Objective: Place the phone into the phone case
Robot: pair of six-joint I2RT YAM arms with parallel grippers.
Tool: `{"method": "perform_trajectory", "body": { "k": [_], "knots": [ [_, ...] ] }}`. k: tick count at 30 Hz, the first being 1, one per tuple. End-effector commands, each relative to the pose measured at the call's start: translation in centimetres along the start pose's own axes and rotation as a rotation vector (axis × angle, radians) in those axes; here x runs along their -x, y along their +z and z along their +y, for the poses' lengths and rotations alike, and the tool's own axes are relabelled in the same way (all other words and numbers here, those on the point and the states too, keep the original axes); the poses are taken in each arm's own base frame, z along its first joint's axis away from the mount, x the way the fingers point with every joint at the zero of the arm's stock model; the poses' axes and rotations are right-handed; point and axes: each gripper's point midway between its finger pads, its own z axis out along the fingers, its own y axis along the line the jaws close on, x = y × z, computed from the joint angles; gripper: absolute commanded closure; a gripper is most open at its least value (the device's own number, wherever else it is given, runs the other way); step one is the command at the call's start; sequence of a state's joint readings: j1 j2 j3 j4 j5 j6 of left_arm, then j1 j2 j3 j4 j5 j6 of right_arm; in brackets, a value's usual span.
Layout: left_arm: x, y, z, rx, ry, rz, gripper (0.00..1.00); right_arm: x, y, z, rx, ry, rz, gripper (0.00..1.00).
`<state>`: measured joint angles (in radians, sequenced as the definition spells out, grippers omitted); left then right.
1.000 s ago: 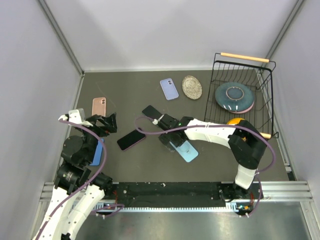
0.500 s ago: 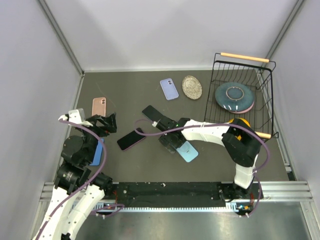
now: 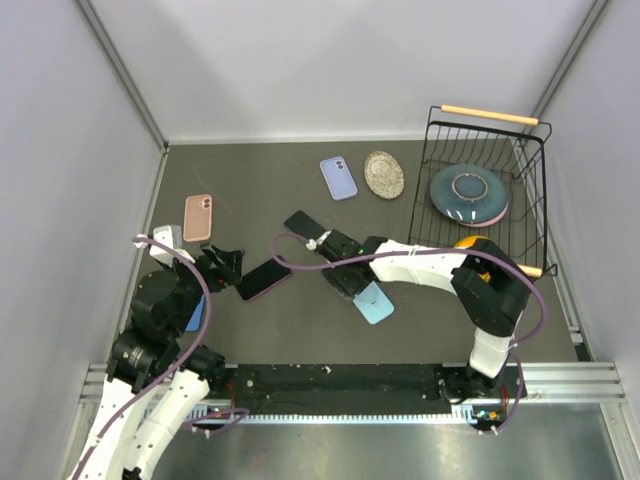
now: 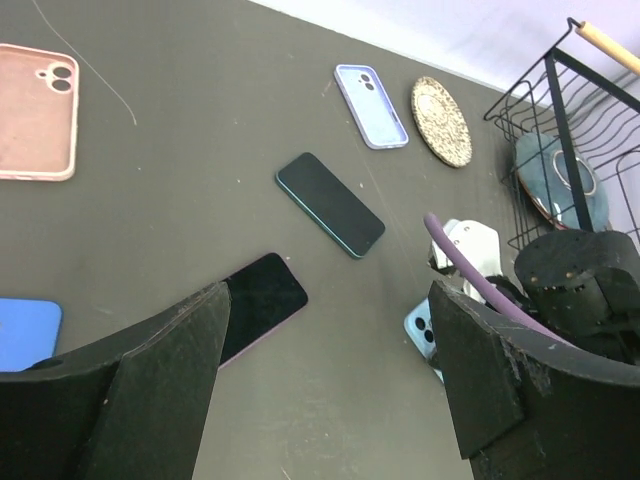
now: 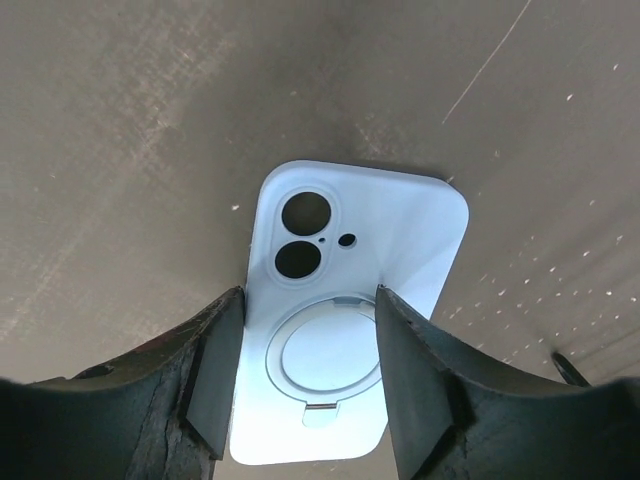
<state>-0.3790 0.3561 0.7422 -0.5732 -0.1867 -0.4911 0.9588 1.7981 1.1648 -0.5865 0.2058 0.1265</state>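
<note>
Phone (image 3: 263, 280), dark screen with a purple rim, lies flat on the bench (image 3: 260, 180), nothing gripping it. Left tool (image 3: 228, 267) hangs just beside its left end, jaws wide apart, empty. Light blue case (image 5: 390, 230) lies back-up to the phone's right, apart from it. Right tool (image 5: 310, 295) is down over that case, jaws about half closed. One finger (image 5: 215, 360) sits along the case's long edge, the other overlaps the opposite side. Cannot tell whether the case is actually pinched. Second phone (image 4: 330, 203), teal rim, lies further back. Pink case (image 3: 198, 217) and lavender case (image 3: 338, 178) are toward the rear. Blue case (image 4: 25, 330) is partly under the left arm.
</note>
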Motion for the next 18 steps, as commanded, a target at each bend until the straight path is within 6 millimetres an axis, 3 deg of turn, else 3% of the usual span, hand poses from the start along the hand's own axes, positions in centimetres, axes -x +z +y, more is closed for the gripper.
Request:
{"method": "perform_trajectory", "body": {
  "k": [1, 2, 4, 5, 9, 18],
  "knots": [
    [-0.8, -0.4, -0.9, -0.047, -0.068, 0.038, 0.14, 1.7, -0.7, 1.0, 0.068, 0.048, -0.072, 0.49],
    [-1.2, -0.3, -0.9, -0.045, -0.073, 0.049, 0.15, 1.8, -0.9, 0.8, 0.06, 0.053, -0.079, 0.46],
    [-1.9, -0.1, -0.9, -0.047, -0.083, 0.07, 0.15, 2.0, -1.2, 0.4, 0.038, 0.064, -0.091, 0.33],
    [-2.1, 0.0, -0.9, -0.048, -0.085, 0.078, 0.15, 2.2, -1.6, 0.0, 0.02, 0.067, -0.105, 0.16],
    [-2.5, 0.2, -0.8, -0.045, -0.094, 0.091, 0.16, 2.1, -2.0, -0.8, -0.019, 0.052, -0.104, 0.03],
    [-2.4, 0.5, -1.2, -0.052, -0.074, 0.108, 0.15, 0.3, -0.8, -2.0, -0.042, 0.049, -0.03, 0.01]
  ]
}}
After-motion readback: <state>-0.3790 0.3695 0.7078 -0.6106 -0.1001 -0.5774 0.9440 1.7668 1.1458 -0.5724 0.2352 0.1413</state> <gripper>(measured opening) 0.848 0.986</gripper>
